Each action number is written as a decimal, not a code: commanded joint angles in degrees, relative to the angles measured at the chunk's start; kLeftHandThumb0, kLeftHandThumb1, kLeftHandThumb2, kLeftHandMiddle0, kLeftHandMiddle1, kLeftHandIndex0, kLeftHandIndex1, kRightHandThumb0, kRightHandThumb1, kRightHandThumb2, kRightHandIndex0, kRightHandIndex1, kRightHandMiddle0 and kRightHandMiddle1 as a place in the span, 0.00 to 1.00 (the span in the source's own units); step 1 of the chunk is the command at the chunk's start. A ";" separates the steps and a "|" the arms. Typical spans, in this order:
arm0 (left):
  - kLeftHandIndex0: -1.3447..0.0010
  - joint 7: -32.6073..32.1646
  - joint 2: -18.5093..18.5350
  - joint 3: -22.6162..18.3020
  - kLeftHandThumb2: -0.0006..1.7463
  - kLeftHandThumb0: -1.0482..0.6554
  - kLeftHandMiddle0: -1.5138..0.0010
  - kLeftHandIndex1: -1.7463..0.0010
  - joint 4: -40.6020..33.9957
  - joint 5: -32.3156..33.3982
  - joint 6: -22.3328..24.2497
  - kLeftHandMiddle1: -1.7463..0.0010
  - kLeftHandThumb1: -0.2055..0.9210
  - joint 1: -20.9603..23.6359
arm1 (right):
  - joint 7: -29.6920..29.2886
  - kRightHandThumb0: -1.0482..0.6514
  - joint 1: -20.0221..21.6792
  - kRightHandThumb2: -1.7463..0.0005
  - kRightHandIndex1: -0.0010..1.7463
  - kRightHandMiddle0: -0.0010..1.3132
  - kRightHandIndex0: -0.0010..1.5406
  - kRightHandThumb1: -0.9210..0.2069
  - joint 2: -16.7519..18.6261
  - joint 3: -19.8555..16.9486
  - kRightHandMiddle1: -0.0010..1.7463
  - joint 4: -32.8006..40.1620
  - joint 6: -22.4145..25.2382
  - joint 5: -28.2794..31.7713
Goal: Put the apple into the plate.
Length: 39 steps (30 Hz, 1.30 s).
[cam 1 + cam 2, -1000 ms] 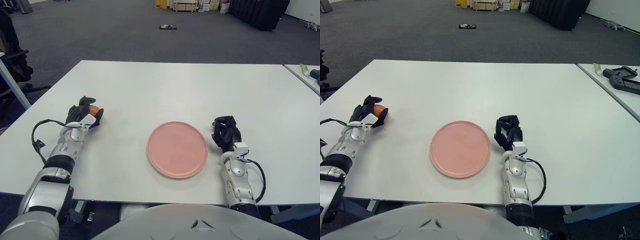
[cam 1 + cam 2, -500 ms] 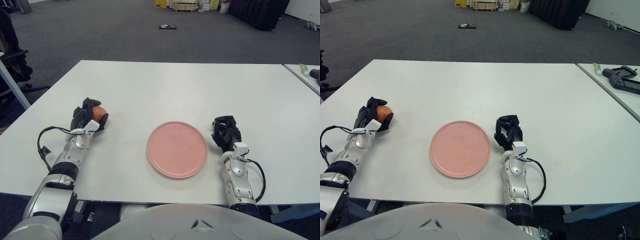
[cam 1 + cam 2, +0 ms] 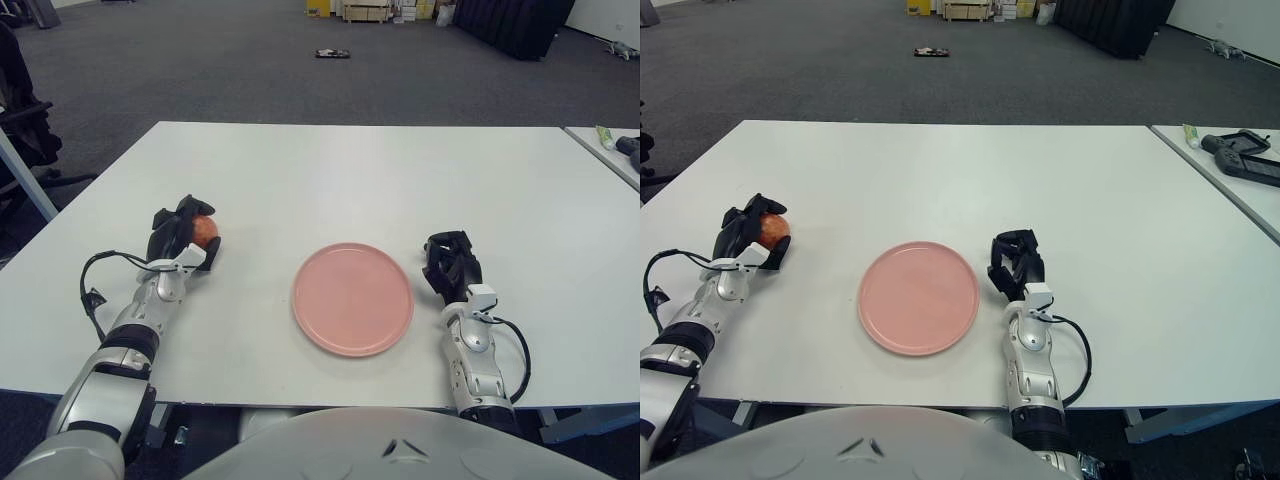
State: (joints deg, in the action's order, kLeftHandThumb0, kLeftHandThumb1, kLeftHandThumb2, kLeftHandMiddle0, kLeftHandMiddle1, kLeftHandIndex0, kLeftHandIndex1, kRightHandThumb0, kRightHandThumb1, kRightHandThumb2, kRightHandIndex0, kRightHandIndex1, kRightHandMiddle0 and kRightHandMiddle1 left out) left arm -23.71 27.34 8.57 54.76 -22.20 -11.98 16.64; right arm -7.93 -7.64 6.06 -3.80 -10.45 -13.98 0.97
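A red apple (image 3: 203, 229) is held in my left hand (image 3: 183, 235), whose black fingers are curled around it, at the left side of the white table (image 3: 330, 170). It also shows in the right eye view (image 3: 773, 228). The pink plate (image 3: 353, 297) lies empty at the table's front centre, well to the right of the apple. My right hand (image 3: 450, 262) hovers just above the table just right of the plate, fingers curled and holding nothing.
A second table at the far right carries a black controller (image 3: 1243, 158) and a small green-tipped tube (image 3: 1189, 135). A dark office chair (image 3: 25, 100) stands off the table's left side. Boxes (image 3: 370, 10) and a dark object (image 3: 333, 53) lie on the carpet far behind.
My left hand has moved to the right with the apple, closer to the plate. The right hand has not moved.
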 commanded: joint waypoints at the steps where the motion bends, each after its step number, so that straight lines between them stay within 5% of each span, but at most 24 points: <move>1: 0.44 1.44 -1.40 0.89 0.94 0.62 0.38 0.00 3.13 -0.42 1.24 0.18 0.12 -2.97 | -0.45 0.41 0.60 0.63 0.71 0.18 0.34 0.07 -0.12 -0.38 1.00 -0.76 1.29 -0.11; 39: 0.58 2.75 -1.97 -2.15 0.86 0.62 0.45 0.00 -4.67 2.50 1.92 0.10 0.27 -5.74 | -0.73 0.41 0.70 0.66 0.71 0.16 0.33 0.04 -0.45 -0.44 1.00 -0.96 2.04 -0.50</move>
State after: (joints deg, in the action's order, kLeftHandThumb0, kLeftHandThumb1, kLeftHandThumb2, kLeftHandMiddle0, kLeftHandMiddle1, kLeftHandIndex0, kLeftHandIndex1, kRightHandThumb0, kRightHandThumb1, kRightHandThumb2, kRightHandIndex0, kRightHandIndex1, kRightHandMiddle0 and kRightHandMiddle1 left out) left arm -22.38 26.42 5.79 49.30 -19.20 -11.76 13.82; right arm -8.53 -7.26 5.67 -3.81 -10.54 -13.46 0.15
